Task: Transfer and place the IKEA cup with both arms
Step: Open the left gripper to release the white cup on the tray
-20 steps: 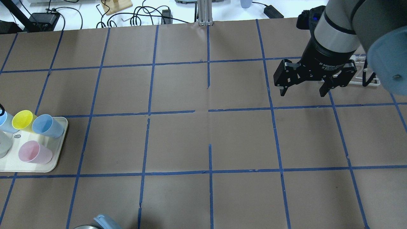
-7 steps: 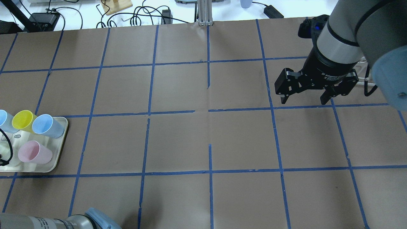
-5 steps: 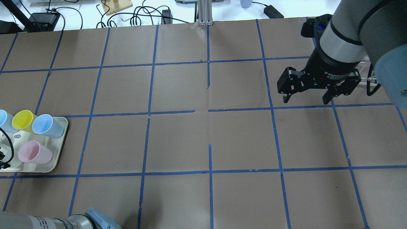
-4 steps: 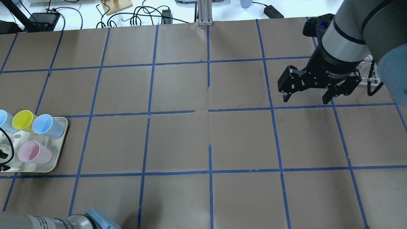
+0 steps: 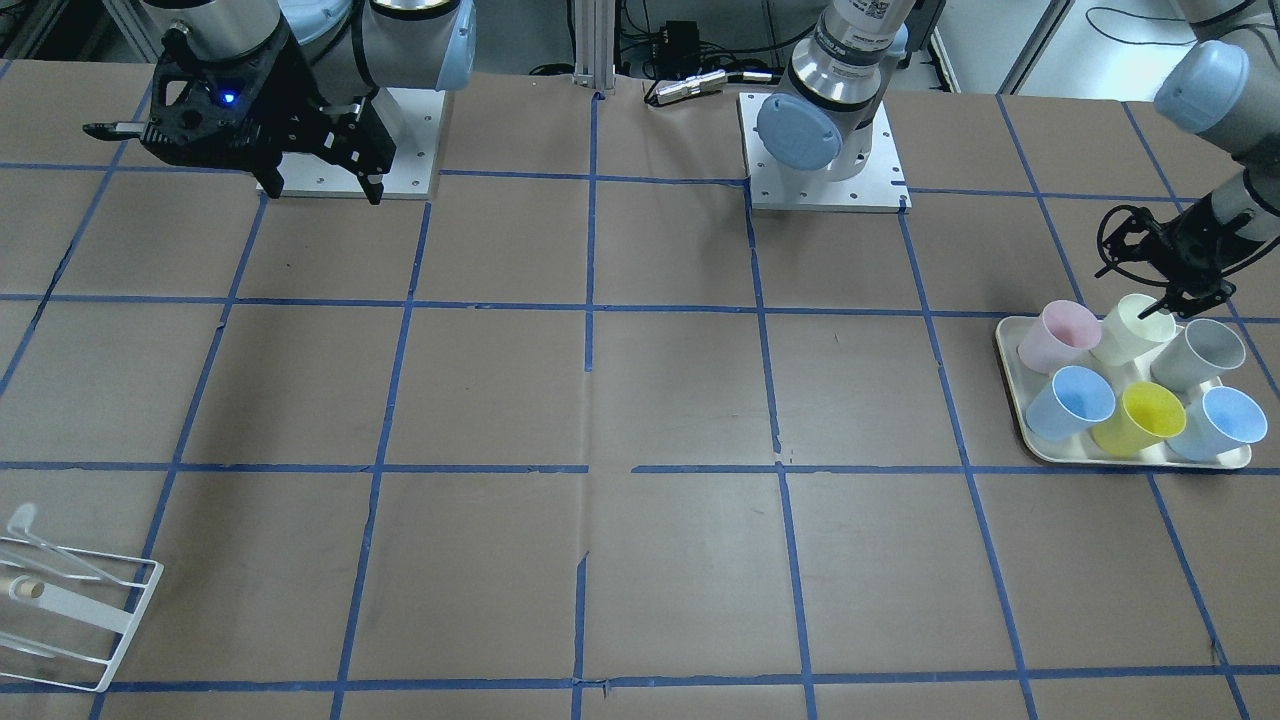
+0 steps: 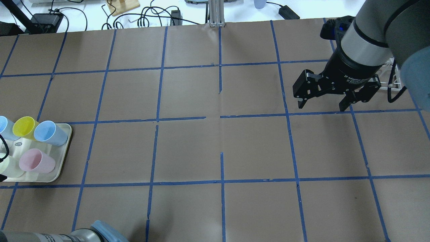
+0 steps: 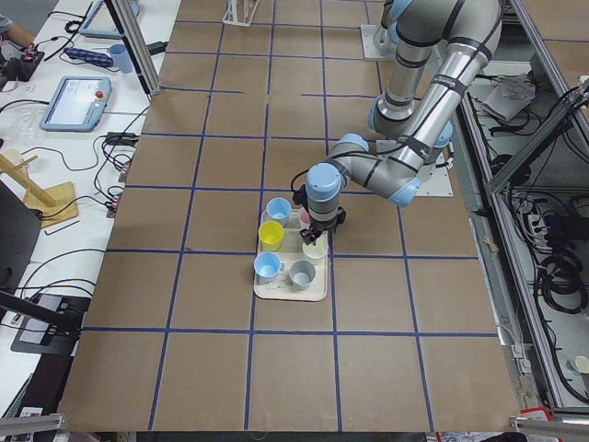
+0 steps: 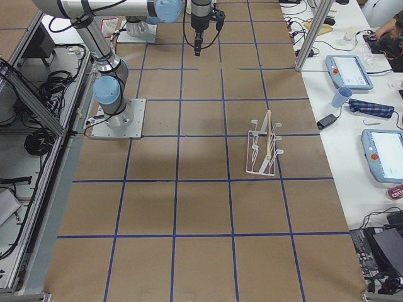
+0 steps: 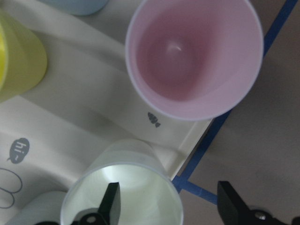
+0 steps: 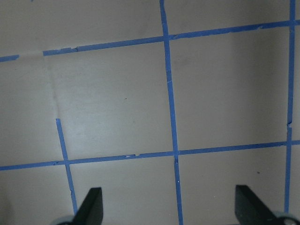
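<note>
tray [image 9: 70,112] printed "hi", right pincer [image 6: 321,107] "2F Adaptive"

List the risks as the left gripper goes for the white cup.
1. The left gripper is open astride the wall of the IKEA cup, one jaw seemingly over its mouth; a rim pinch may slip or tilt the cup.
2. The pink cup and grey cup stand close beside it; a skewed lift could knock them.
</note>
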### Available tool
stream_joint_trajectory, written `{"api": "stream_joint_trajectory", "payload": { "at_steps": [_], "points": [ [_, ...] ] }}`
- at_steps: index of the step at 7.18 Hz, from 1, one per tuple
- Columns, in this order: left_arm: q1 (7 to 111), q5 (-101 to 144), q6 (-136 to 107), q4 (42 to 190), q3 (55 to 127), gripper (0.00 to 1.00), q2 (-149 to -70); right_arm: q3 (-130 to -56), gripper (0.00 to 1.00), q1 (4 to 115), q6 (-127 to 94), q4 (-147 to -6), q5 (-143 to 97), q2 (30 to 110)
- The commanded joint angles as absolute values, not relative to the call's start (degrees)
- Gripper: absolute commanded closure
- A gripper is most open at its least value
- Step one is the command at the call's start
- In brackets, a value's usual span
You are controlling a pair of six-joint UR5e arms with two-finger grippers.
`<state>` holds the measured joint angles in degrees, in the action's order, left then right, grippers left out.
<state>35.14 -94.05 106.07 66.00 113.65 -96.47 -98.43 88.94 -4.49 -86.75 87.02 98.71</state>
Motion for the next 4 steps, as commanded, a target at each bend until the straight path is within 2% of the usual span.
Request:
{"api": "stream_joint_trajectory", "payload": {
  "at_steps": [1, 4],
  "points": [
    [40.5, -94.1, 93.9, 73.5, 110.2, 0.18, -91.1, -98.3, 0.0, 89.0, -4.6, -86.8, 89.7, 98.7],
    [52.9, -94.1, 75.9, 76.3, 110.0, 0.15, -83.7, -98.3, 0.0, 88.9, -4.6, -86.9, 89.4, 98.7]
  ]
}}
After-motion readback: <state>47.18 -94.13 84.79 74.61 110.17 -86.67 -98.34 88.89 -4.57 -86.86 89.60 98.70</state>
